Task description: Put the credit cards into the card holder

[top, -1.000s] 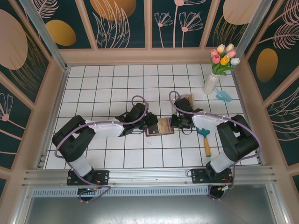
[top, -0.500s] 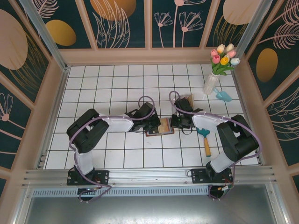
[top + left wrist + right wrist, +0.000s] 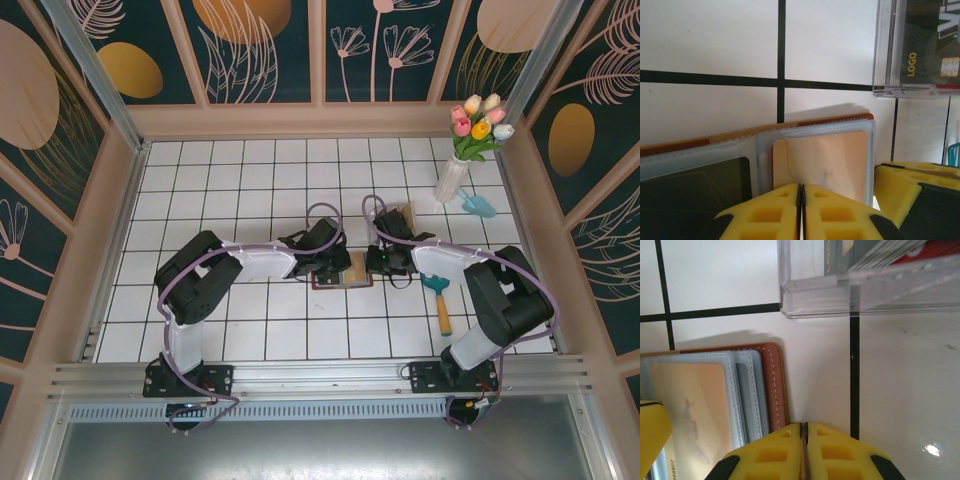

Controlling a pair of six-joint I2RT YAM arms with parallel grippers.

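Lying open on the table (image 3: pixel 200 180), the card holder (image 3: pixel 355 272) already sleeves two credit cards (image 3: pixel 822 160); others wait in the clear tray (image 3: pixel 815 290). The left end effector (image 3: pixel 801 210) and right end effector (image 3: pixel 803 450) are close together.

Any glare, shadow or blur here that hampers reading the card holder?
Top external: evenly lit, sharp; card holder small, partly under the arms. Left wrist: holder casts a soft shadow on the tiles; the shut left claw is near and soft. Right wrist: small glare spot on a tile; clear tray walls distort its contents.
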